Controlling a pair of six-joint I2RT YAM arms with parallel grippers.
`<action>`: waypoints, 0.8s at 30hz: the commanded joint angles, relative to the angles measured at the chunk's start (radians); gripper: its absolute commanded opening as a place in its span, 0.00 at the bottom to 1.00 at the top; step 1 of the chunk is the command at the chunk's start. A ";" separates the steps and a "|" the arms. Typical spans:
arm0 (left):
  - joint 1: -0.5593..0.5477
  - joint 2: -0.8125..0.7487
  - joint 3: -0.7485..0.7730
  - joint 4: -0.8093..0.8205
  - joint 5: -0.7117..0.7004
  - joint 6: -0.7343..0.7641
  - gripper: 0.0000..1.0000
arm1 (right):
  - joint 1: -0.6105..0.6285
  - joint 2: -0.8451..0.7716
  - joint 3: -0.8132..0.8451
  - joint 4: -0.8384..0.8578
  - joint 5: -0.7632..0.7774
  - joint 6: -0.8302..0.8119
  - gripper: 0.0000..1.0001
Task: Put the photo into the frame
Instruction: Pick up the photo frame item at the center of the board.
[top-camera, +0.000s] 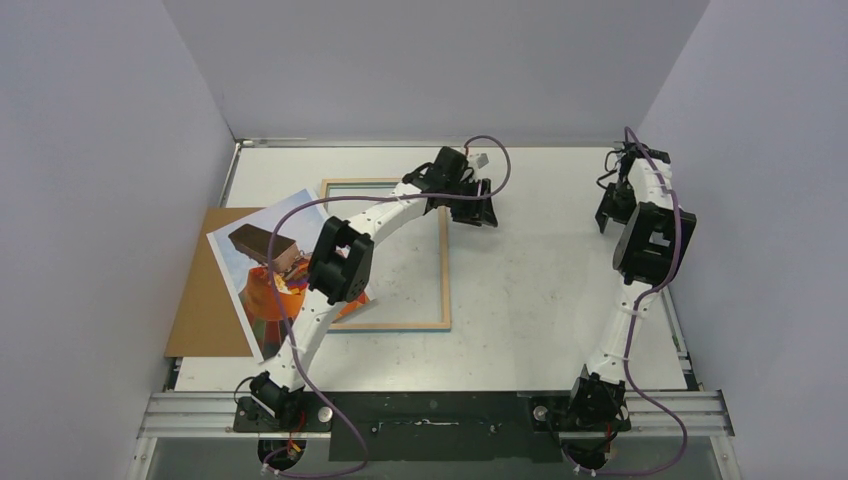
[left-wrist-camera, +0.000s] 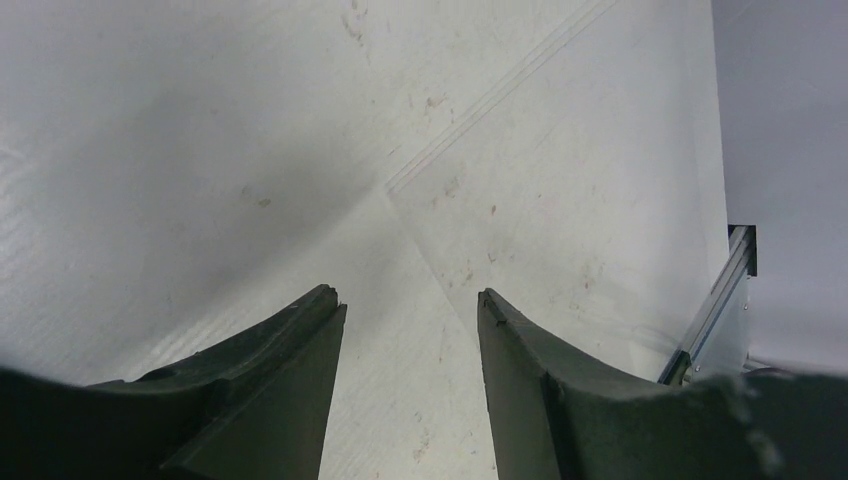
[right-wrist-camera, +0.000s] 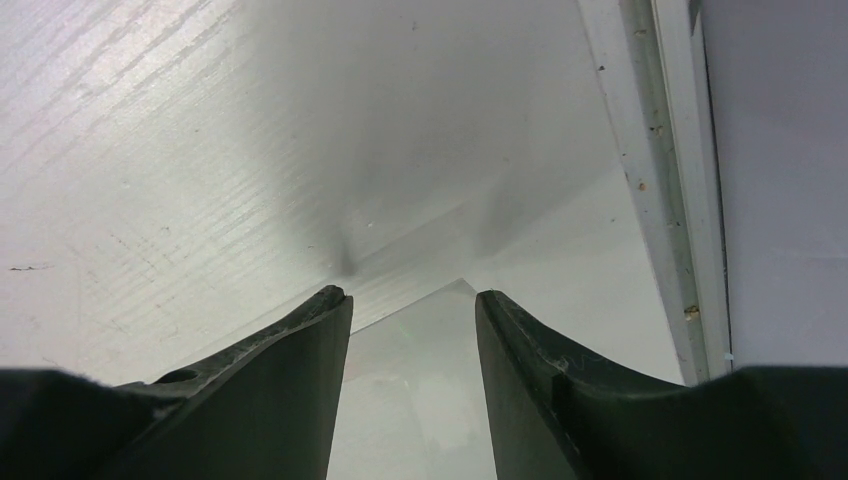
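Note:
The photo (top-camera: 240, 285) lies face up at the left, tilted, overlapping the brown backing board (top-camera: 198, 300) and the frame's left side. The frame (top-camera: 445, 275) lies flat mid-table with its wood-coloured back up. My left arm reaches over the photo and frame. My left gripper (top-camera: 478, 212) is open and empty by the frame's far right corner; in the left wrist view (left-wrist-camera: 410, 295) it hovers by the corner of a clear sheet (left-wrist-camera: 560, 200). My right gripper (top-camera: 607, 218) is open at the far right; the right wrist view (right-wrist-camera: 410, 292) shows the clear sheet's corner (right-wrist-camera: 420, 380) between its fingers, not clamped.
Grey walls close in the table on the left, back and right. A metal rail (top-camera: 440, 410) runs along the near edge by the arm bases. A raised white edge strip (right-wrist-camera: 650, 150) borders the table next to my right gripper.

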 joint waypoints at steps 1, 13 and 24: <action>-0.002 0.027 0.110 0.083 0.040 0.041 0.51 | 0.010 -0.002 0.007 -0.100 -0.026 -0.031 0.49; -0.020 0.242 0.341 0.459 0.145 -0.080 0.60 | 0.024 -0.099 -0.042 -0.074 -0.084 -0.027 0.47; -0.027 0.278 0.347 0.428 0.179 -0.035 0.61 | 0.029 -0.187 -0.107 -0.042 -0.099 -0.016 0.46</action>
